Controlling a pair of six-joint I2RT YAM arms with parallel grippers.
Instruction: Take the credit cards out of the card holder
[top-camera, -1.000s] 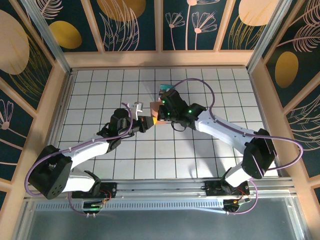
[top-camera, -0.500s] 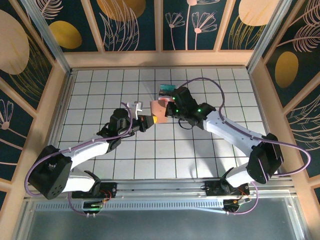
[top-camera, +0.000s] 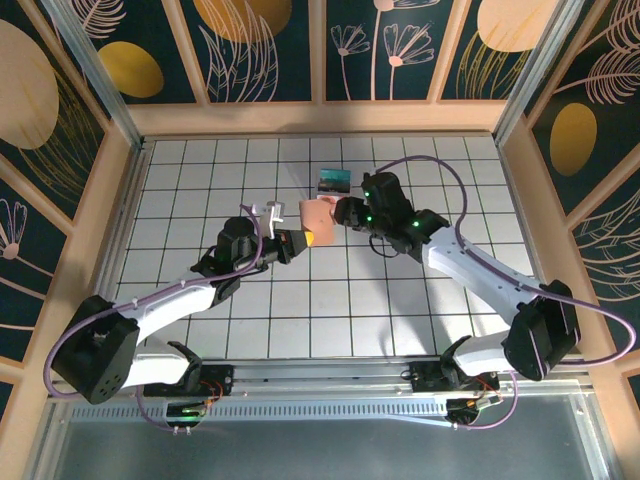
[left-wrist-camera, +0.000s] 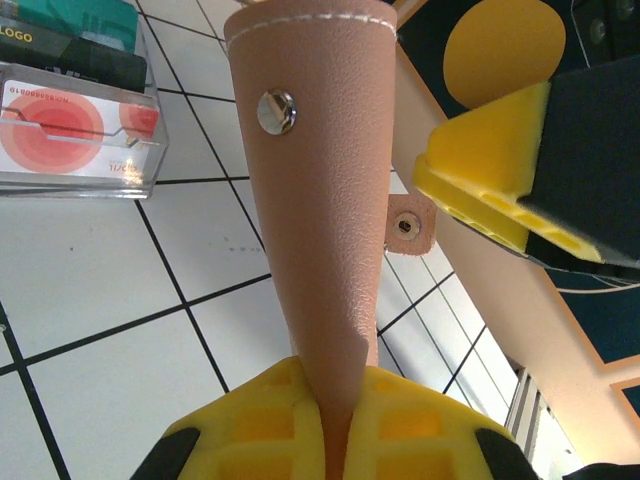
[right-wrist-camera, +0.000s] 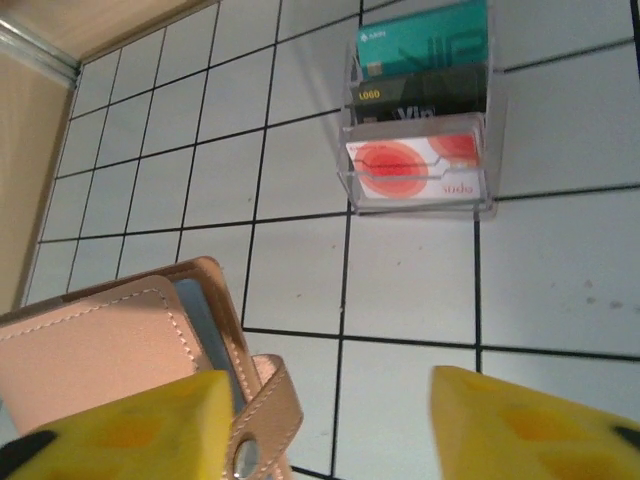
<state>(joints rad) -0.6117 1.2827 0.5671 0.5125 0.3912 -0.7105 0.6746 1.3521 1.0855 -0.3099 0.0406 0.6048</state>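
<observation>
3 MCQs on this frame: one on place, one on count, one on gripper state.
1. Where are the cards?
A) in a clear stand on the table
B) stacked flat on the tiles
C) on the wooden wall ledge

2. How many cards show in the stand?
A) one
B) three
C) five

3. The left gripper is:
A) open above the tiles
B) shut on a card
C) shut on the wallet

Key:
1 A: the cards sit in tiers in the clear stand, which rests on the grid.
2 B: one teal, one dark, one white with red circles.
3 C: its yellow fingers pinch the tan wallet's lower edge.
</observation>
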